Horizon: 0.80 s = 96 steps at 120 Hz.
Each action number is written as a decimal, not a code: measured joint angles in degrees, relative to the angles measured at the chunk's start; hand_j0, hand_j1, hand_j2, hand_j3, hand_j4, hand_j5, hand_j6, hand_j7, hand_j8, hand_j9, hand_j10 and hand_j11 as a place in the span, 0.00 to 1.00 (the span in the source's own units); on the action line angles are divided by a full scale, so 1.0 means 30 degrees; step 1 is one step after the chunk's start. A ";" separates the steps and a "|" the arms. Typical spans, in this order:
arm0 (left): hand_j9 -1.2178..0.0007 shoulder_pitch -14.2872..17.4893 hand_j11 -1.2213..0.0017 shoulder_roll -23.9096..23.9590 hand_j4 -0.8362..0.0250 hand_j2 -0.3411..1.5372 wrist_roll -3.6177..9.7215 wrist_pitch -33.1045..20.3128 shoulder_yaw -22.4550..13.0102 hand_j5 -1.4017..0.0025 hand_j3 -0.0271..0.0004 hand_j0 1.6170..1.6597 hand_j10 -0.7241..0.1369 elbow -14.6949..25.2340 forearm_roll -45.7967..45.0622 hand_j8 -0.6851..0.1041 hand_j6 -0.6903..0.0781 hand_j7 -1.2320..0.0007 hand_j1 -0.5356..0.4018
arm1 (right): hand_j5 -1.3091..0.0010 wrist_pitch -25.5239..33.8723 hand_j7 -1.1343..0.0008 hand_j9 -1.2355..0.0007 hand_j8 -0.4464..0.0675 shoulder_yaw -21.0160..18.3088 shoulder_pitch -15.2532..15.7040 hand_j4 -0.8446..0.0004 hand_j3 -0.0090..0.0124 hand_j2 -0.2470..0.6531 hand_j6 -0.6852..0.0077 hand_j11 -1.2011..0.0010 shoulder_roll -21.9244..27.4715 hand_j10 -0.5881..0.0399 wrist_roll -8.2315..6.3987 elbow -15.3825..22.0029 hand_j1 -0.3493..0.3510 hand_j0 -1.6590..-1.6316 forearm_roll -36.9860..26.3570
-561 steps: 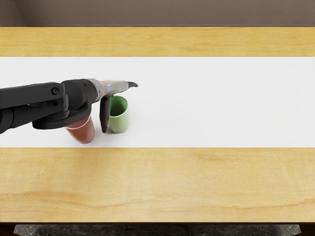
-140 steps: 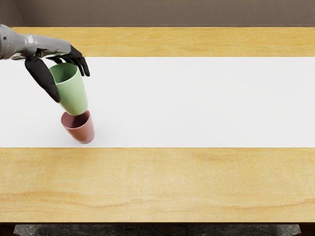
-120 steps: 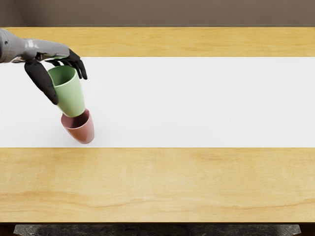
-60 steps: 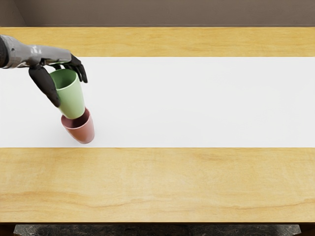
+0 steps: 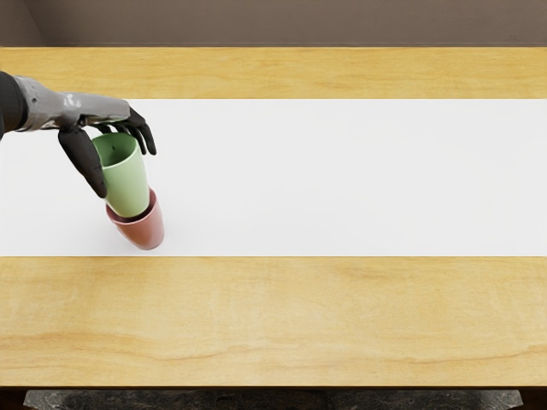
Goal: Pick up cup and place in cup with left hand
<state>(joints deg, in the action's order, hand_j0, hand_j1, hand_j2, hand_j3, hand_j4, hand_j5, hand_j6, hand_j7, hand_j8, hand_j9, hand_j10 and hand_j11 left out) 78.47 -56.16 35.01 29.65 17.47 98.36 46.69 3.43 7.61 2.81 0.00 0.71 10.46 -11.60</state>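
My left hand (image 5: pixel 128 162) reaches in from the picture's left edge, its thumb on the near left side of the green cup (image 5: pixel 127 184) and its fingers around the far side. The green cup is held with its opening up, slightly tilted. Its base overlaps the mouth of the red cup (image 5: pixel 144 234), which stands on the white strip. The green base appears to be at or just inside the red rim; how deep it sits is hidden.
The white strip (image 5: pixel 359 178) runs across the wooden table (image 5: pixel 342 320). A brown wall (image 5: pixel 299 23) rises behind the table's far edge.
Since the earliest frame, the left hand has taken hold of the green cup and brought it left over the red one. Over the last half second both moved lower in the picture, toward the red cup.
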 joint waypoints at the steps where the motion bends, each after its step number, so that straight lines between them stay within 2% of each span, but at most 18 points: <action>1: 0.52 -0.0025 0.53 0.0013 0.47 0.29 -0.0001 0.0001 0.0000 0.59 0.99 0.93 0.39 -0.0003 0.0029 0.53 0.44 0.53 0.41 | 0.98 0.0000 0.97 0.97 0.82 -0.0001 0.0000 0.97 0.42 0.27 0.95 0.97 0.0000 0.90 0.0000 0.0000 0.04 0.04 0.0000; 36: 0.54 -0.0096 0.54 0.0497 0.48 0.28 -0.0003 -0.0060 0.0020 0.61 0.99 0.94 0.37 -0.0081 0.0667 0.51 0.41 0.55 0.43 | 0.98 0.0000 0.97 0.97 0.82 0.0011 0.0000 0.97 0.42 0.27 0.95 0.97 0.0000 0.90 -0.0001 -0.0012 0.04 0.04 0.0000; 70: 0.59 -0.0180 0.59 0.0469 0.52 0.26 -0.0002 -0.0080 0.0014 0.65 0.99 0.95 0.35 -0.0161 0.1083 0.49 0.37 0.60 0.44 | 0.98 0.0000 0.97 0.97 0.82 -0.0014 0.0000 0.97 0.42 0.27 0.95 0.97 0.0000 0.90 -0.0002 -0.0029 0.04 0.04 0.0000; 79: 0.60 -0.0258 0.61 0.0455 0.54 0.25 -0.0002 -0.0060 0.0007 0.66 0.99 0.95 0.37 -0.0175 0.1229 0.48 0.40 0.61 0.48 | 0.98 0.0000 0.97 0.97 0.82 -0.0011 0.0000 0.97 0.42 0.27 0.95 0.97 0.0000 0.90 -0.0002 -0.0029 0.04 0.04 0.0000; 96: 0.75 -0.0258 0.75 0.0464 0.70 0.22 -0.0002 -0.0082 0.0036 0.79 0.99 0.96 0.55 -0.0199 0.1331 0.61 0.59 0.76 0.65 | 0.98 0.0000 0.97 0.97 0.82 -0.0016 0.0000 0.97 0.42 0.27 0.95 0.97 0.0000 0.90 -0.0002 -0.0030 0.04 0.04 0.0000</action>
<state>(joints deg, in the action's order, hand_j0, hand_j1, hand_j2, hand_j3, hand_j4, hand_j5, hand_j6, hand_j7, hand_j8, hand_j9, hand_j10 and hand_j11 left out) 77.69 -54.77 35.00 29.40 17.57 97.77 50.69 3.43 7.56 2.81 0.00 0.70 10.37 -11.60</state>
